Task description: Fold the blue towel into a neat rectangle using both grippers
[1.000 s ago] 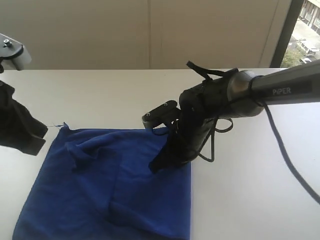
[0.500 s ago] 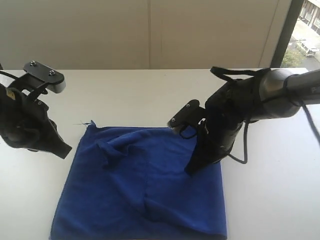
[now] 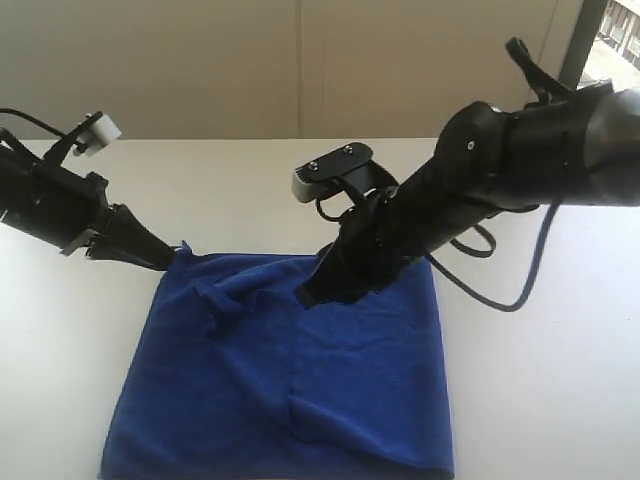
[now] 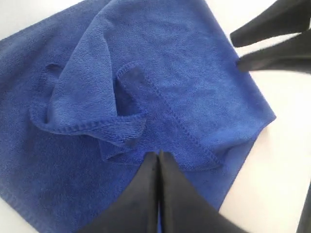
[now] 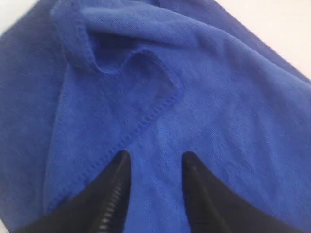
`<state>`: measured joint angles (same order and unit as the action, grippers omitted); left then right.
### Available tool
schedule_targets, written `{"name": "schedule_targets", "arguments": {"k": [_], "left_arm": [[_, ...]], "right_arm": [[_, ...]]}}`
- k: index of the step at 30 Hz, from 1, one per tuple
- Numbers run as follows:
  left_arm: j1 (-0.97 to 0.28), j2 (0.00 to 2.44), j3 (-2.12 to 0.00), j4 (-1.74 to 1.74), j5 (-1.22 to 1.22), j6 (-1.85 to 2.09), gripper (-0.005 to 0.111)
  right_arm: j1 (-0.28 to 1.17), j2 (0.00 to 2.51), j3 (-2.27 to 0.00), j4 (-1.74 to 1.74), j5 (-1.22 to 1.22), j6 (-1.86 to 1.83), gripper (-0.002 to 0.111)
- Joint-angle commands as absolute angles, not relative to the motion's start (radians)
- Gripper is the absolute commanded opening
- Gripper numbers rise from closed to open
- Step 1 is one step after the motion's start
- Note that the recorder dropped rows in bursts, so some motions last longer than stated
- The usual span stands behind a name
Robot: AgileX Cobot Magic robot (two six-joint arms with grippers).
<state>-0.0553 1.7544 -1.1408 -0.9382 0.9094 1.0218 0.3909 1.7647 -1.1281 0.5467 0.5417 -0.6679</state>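
Observation:
The blue towel (image 3: 300,400) lies spread on the white table, with a rumpled fold near its far left part. My left gripper (image 3: 172,262) points at the towel's far left corner; in the left wrist view its jaws (image 4: 158,154) are pressed together over the cloth (image 4: 170,63), with nothing seen between them. My right gripper (image 3: 308,295) hangs over the middle of the far edge. In the right wrist view its jaws (image 5: 155,158) stand apart above the towel (image 5: 218,111), holding nothing. The right gripper's fingers (image 4: 272,24) also show in the left wrist view.
The white table (image 3: 540,380) runs out to the right of the towel and behind it to a beige wall. A window (image 3: 610,60) sits at the far right. A black cable (image 3: 520,295) loops from the right arm above the table.
The towel slid right with the right gripper. That gripper has since risen and opened. The left arm swung in to the far left corner, staying shut.

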Motion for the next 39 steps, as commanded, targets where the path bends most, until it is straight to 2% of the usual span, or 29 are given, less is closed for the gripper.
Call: {"name": "schedule_targets", "arguments": {"k": [1, 8, 16, 25, 29, 39], "left_arm": [[0.000, 1.814, -1.154, -0.988, 0.952, 1.071, 0.000], [0.000, 1.814, -1.154, -1.002, 0.911, 1.080, 0.000], [0.000, 1.814, -1.154, -1.011, 0.911, 1.097, 0.000], [0.000, 1.814, -1.154, -1.016, 0.908, 1.099, 0.000], [0.000, 1.814, -1.154, -1.016, 0.877, 1.099, 0.000], [0.000, 1.814, -1.154, -1.016, 0.865, 1.099, 0.000]], "right_arm": [[0.388, 1.885, -1.207, 0.759, 0.536, -0.817, 0.046], [0.388, 2.111, -1.375, 0.807, 0.542, -0.815, 0.046], [0.388, 2.137, -1.385, 0.747, 0.502, -0.781, 0.044], [0.388, 2.160, -1.385, 0.769, 0.557, -0.779, 0.019], [0.388, 2.126, -1.385, 0.769, 0.570, -0.775, 0.001], [0.388, 2.072, -1.385, 0.765, 0.567, -0.775, 0.000]]}}
